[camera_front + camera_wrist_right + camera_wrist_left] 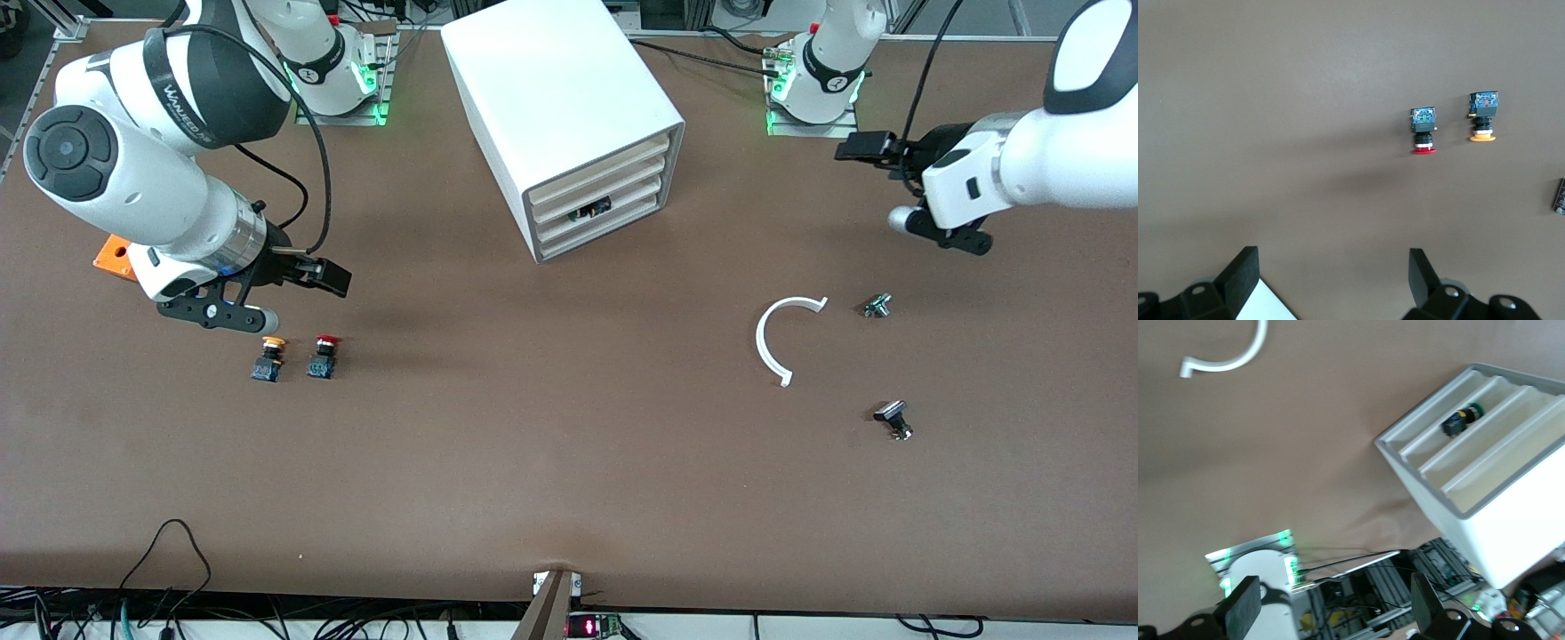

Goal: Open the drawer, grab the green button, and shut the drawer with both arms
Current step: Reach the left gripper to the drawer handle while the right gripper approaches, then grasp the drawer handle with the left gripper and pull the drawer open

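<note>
The white cabinet [569,98] stands at the back middle of the table with its four cream drawer fronts pushed in. The green-capped button [590,212] shows dark in the third drawer [627,205] from the top. In the left wrist view the button [1463,419] lies in that drawer [1425,447]. My left gripper [864,147] [1333,587] is open and empty, up in the air toward the left arm's end, apart from the cabinet. My right gripper [322,275] [1331,257] is open and empty over the table by two other buttons.
A yellow-capped button [268,357] [1483,119] and a red-capped button [323,356] [1423,131] stand side by side under my right gripper. An orange block [114,256] lies beside that arm. A white curved strip [778,338] [1231,360] and two small metal parts [877,306], [894,420] lie toward the left arm's end.
</note>
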You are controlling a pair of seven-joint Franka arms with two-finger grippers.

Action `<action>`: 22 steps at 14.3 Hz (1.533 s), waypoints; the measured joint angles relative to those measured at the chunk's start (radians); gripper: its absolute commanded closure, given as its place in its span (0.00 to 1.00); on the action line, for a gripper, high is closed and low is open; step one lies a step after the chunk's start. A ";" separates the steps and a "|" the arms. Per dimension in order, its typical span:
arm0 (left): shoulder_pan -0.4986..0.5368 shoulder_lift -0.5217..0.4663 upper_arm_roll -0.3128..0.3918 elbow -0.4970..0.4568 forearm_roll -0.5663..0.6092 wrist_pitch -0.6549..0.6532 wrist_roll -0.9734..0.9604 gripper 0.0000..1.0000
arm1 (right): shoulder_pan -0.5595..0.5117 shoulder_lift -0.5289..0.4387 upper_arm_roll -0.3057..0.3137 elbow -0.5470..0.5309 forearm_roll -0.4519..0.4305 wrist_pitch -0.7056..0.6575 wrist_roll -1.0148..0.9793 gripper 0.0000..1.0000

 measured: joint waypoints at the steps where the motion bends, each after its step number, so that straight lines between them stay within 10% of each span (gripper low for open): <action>1: 0.000 0.019 0.000 -0.015 -0.053 0.031 0.023 0.01 | 0.003 0.004 0.000 0.006 0.000 0.000 0.012 0.01; 9: -0.025 0.166 -0.003 -0.202 -0.484 0.293 0.430 0.01 | 0.033 0.010 0.000 0.020 -0.001 0.002 0.050 0.01; 22: -0.069 0.431 -0.087 -0.327 -0.795 0.374 0.801 0.21 | 0.100 0.048 0.000 0.033 -0.037 0.060 0.164 0.01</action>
